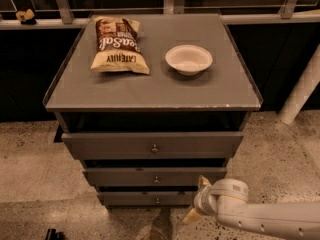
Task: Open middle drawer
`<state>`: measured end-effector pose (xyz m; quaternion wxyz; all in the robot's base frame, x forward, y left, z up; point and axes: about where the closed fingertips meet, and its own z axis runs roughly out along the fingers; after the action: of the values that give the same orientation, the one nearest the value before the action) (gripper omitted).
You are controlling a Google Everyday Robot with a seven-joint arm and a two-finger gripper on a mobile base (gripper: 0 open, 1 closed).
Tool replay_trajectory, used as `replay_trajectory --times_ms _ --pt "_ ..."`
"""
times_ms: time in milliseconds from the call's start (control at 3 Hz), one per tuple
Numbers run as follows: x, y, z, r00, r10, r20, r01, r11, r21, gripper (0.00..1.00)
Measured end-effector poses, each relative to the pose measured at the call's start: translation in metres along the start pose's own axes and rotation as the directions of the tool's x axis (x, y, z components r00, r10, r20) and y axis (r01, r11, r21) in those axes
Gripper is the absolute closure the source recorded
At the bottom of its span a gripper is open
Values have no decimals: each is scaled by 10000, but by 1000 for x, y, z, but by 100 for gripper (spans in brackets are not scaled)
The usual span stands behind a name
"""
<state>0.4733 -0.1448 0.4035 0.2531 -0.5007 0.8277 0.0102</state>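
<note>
The grey cabinet has three flat drawer fronts stacked one under another. The middle drawer [120,176] has a small round metal knob [156,179] and sits between the widest top drawer [110,145] and the narrowest bottom drawer [130,199]. My gripper [196,200] is low at the right end of the middle and bottom drawer fronts, to the right of the knob and apart from it. Its yellowish fingertips [203,182] stand spread, one up and one down, with nothing between them.
A chip bag [119,45] and a white bowl [188,59] lie on the cabinet top [150,91]. A white post [302,91] stands at the right. A railing runs behind the cabinet. Speckled floor lies around it, and my white arm [270,219] reaches in from the lower right.
</note>
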Motion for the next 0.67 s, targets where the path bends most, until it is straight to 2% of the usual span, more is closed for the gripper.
replay_trajectory --times_ms 333,667 --pt "0 19 33 9973 728 118 -731 9971 221 0" --pt "-4 24 42 9995 227 201 -234 9991 354 0"
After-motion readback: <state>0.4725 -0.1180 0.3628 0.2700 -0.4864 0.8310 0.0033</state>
